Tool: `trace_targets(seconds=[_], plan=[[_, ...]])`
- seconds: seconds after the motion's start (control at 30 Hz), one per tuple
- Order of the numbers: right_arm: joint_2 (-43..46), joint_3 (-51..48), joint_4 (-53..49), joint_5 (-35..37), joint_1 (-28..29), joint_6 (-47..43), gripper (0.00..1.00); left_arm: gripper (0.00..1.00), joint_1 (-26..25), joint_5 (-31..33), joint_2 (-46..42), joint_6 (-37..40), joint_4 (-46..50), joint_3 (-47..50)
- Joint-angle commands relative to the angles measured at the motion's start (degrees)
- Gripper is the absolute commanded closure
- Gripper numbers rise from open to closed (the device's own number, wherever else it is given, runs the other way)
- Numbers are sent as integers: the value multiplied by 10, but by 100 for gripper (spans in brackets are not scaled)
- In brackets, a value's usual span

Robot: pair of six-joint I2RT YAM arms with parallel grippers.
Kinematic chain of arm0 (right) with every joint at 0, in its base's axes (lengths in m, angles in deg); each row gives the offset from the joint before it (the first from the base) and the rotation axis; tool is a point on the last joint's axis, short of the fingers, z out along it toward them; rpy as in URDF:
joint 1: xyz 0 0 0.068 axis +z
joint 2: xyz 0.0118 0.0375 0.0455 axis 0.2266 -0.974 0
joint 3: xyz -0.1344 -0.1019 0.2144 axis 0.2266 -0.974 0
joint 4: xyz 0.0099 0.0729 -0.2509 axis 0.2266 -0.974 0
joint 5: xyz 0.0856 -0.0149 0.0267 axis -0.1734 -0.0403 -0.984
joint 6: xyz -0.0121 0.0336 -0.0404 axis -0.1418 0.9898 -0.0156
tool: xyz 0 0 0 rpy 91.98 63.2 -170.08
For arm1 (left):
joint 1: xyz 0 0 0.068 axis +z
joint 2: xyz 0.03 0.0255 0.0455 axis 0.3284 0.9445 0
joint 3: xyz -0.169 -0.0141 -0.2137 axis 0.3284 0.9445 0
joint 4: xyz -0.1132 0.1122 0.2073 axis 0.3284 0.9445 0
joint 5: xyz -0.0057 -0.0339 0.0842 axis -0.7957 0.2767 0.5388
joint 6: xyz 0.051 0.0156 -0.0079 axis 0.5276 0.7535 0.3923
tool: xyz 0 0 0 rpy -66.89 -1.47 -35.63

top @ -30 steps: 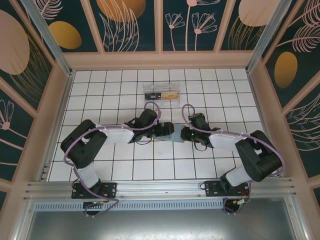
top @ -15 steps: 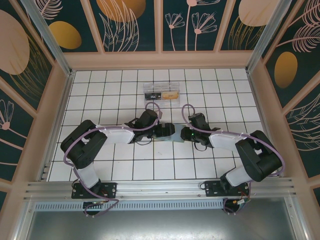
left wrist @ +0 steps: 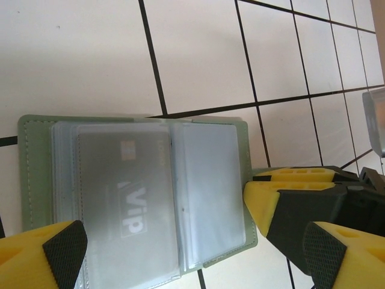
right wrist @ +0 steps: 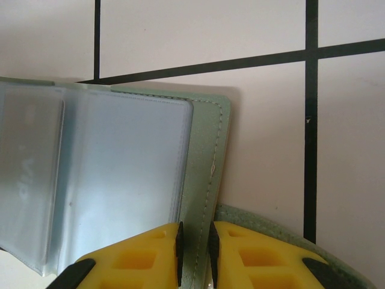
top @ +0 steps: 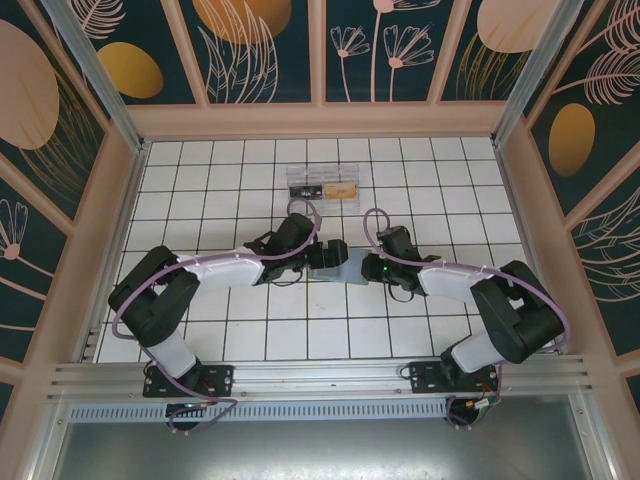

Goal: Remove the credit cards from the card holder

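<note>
The card holder (left wrist: 207, 129) lies open on the tiled table, a pale green cover with clear sleeves inside. A grey credit card (left wrist: 120, 205) marked VIP sits in the left sleeve; the right sleeve looks empty. My left gripper (left wrist: 192, 259) hovers open over the holder, its fingers wide on either side and touching nothing. My right gripper (right wrist: 195, 253) is shut on the holder's green right edge (right wrist: 207, 162), pinning it. In the top view the holder (top: 337, 270) sits between the left gripper (top: 330, 252) and the right gripper (top: 358, 268) at mid-table.
A clear plastic box (top: 322, 187) with small items stands further back; its corner (left wrist: 376, 117) shows in the left wrist view. Wooden walls (top: 130, 190) ring the white tiled table (top: 220, 330). Both arms meet over the centre.
The left arm has swung its elbow out to the left and its gripper has shifted slightly toward the back. The right arm and the card holder have not moved.
</note>
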Motion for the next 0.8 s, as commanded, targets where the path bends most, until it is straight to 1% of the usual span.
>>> trace_targets(seconds=[0.0, 0.5, 0.77], plan=[[-11, -4, -4, -4, 0, 10, 78, 6, -4, -9, 26, 9, 7, -12], [-17, -2, -1, -4, 0, 10, 78, 6, -6, -30, 51, 7, -2, -19], [-19, -3, 1, -6, 0, 10, 78, 6, -7, -9, 26, 5, 6, -17]])
